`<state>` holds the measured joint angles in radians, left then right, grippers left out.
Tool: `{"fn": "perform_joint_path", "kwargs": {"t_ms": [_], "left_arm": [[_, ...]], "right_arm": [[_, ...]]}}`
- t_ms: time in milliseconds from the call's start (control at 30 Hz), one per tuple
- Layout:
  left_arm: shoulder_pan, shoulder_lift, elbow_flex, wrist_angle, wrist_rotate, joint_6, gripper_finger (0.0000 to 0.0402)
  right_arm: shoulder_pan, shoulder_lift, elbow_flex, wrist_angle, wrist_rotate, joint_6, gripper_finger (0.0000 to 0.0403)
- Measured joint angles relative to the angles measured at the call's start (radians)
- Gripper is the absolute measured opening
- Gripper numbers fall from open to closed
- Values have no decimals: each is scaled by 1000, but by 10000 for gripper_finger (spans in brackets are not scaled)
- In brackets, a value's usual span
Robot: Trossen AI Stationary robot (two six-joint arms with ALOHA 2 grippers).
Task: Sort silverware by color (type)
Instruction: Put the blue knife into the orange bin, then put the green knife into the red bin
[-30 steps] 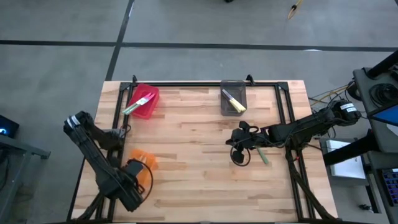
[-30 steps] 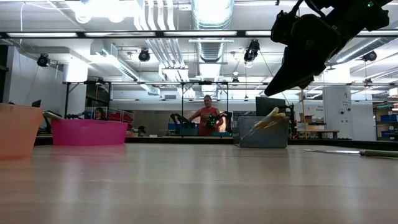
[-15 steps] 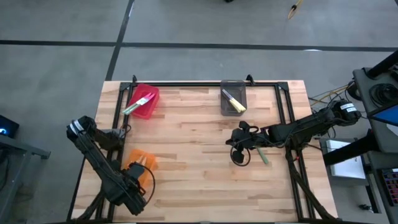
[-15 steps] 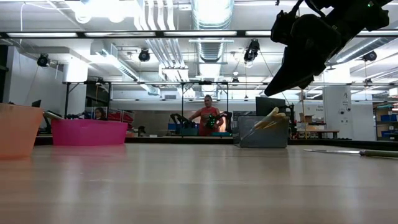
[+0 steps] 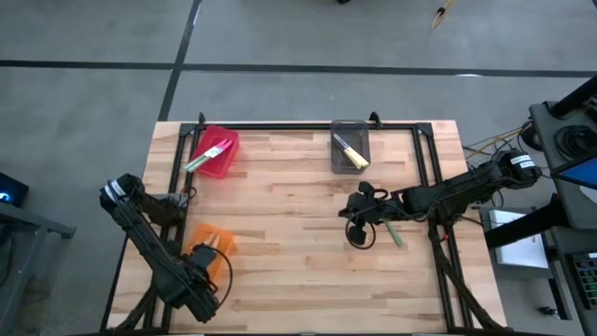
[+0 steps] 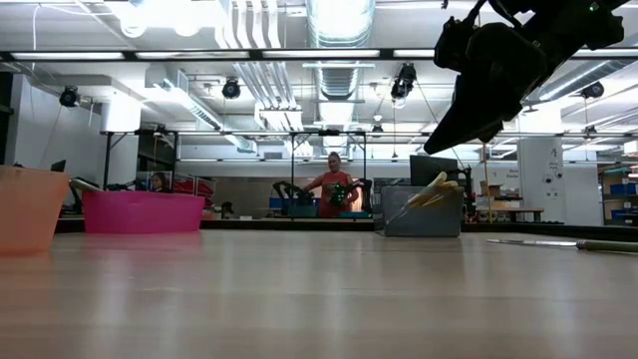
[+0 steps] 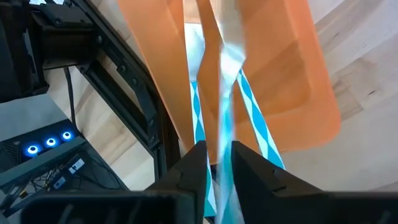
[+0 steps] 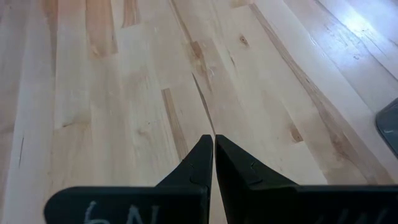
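Note:
My left gripper (image 5: 199, 258) points down over the orange bin (image 5: 218, 240) at the table's near left. Its fingers stand a little apart (image 7: 219, 157). A light-blue-handled knife (image 7: 222, 134) stands between them, its blurred blade reaching into the bin (image 7: 298, 74), where two more light-blue knives (image 7: 256, 127) lie. My right gripper (image 5: 358, 220) hovers shut (image 8: 213, 147) above bare wood right of centre. A green-handled knife (image 5: 395, 233) lies flat on the table just beside it. My left gripper comes from above, pointing down, with the light-blue knife's handle (image 7: 221, 163) between its two fingers and lying along them. The blade end hangs down into the orange bin. Whether the fingers touch the handle, I cannot tell.
A red bin (image 5: 222, 155) holding green knives sits at the far left. A grey bin (image 5: 351, 149) with yellow knives sits at the far middle. A black frame (image 5: 308, 125) runs along the table's far, left and right edges. Bare wood lies between the bins.
My left arm has sunk a little and tipped further down over the orange bin, then kept still.

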<state>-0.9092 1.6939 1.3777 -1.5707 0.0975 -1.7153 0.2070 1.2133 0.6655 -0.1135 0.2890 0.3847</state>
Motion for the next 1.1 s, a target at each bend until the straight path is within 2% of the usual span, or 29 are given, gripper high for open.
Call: {"fn": "perform_joint_path", "kwargs": {"t_ms": [267,367,467,633,800,1000,1100], "left_arm": [[0,0,2,0,-3,2,104],[3,0,15,1,-42,33,114],[17,0,44,4,-157,65,115],[46,-1,106,29,-424,176,109],[85,-10,150,150,-636,452,94],[147,-22,147,462,-811,970,76],[166,-22,126,614,-842,1239,75]], "right_arm": [[0,0,0,0,0,-2,9],[0,0,0,0,0,0,9],[0,0,0,0,0,15,9],[0,0,0,25,0,36,9],[-2,0,9,88,-7,36,9],[-2,0,86,89,-8,16,9],[-2,0,121,90,-8,10,9]]}}
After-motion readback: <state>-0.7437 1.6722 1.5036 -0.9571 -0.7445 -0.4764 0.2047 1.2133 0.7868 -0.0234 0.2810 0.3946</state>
